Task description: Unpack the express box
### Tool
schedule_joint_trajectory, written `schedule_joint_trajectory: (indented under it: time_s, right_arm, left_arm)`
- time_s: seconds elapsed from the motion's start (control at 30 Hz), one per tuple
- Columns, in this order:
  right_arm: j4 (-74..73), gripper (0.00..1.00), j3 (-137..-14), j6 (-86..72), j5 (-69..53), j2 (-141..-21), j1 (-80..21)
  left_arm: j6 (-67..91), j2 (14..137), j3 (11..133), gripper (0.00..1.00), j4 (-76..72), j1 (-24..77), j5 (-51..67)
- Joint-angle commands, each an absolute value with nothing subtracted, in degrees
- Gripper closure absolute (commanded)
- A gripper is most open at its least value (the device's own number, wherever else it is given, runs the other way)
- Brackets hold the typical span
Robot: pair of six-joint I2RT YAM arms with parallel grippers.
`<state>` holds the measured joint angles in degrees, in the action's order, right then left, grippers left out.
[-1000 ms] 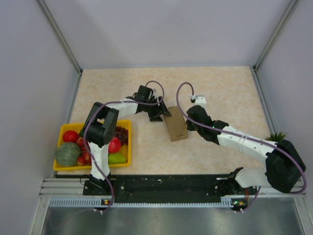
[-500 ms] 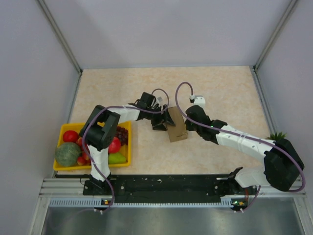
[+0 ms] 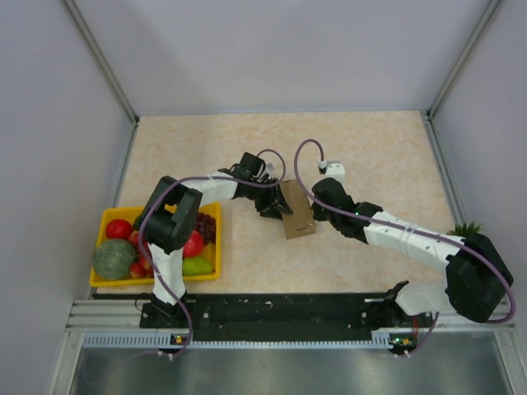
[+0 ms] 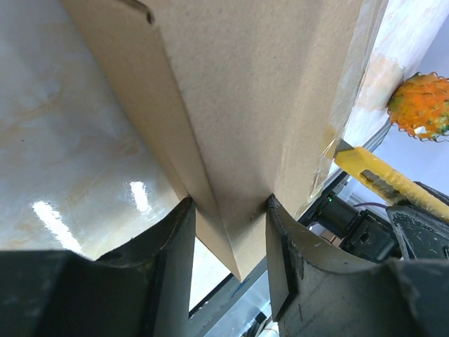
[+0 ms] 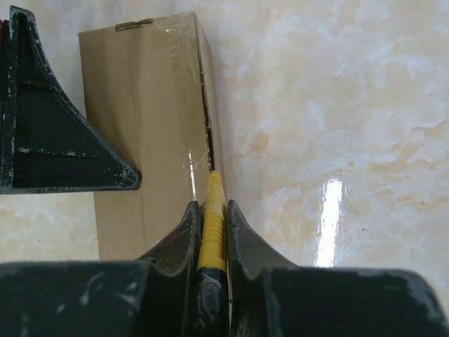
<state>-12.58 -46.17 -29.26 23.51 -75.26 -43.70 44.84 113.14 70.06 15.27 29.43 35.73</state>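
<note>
The cardboard box (image 3: 296,211) is lying on the table (image 3: 379,152) near its middle, between the two arms, with its long side running away from the robot at a slight tilt. It is sitting well to the right of the yellow fruit tray (image 3: 156,281).

The left gripper (image 3: 275,206) is reaching in from the left and pinching the box at its left edge. In the left wrist view the two black fingers (image 4: 168,242) are pressing on either side of a folded cardboard edge, which is filling the partly open gap between them, so the jaws are closing on the box itself.

The right gripper (image 3: 318,199) is coming in from the right, just beside the box's right edge. Its jaws are nearly closed and are clamping a yellow knife (image 5: 210,225) between them. The knife is pointing forward along the box, and its tip is touching the dark seam that runs along the box's right side under clear tape. From the right wrist view, one finger of the left gripper is showing as a black wedge over the box's left side.
</note>
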Motion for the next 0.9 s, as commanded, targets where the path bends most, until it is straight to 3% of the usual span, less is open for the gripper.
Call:
schedule_joint_trajectory:
  time_s: [0.0, 0.87]
  right_arm:
    - [-15.64, 1.00, -45.79, -27.69, 27.16, -71.72, -44.38]
    - [-13.10, 1.00, -44.38, -28.31, 22.32, -69.08, -44.38]
  left_arm:
    - [40.52, 115.84, 69.08, 0.66, 23.38, 29.36, 24.26]
    - [39.90, 116.46, 68.91, 0.69, 24.87, 29.36, 23.03]
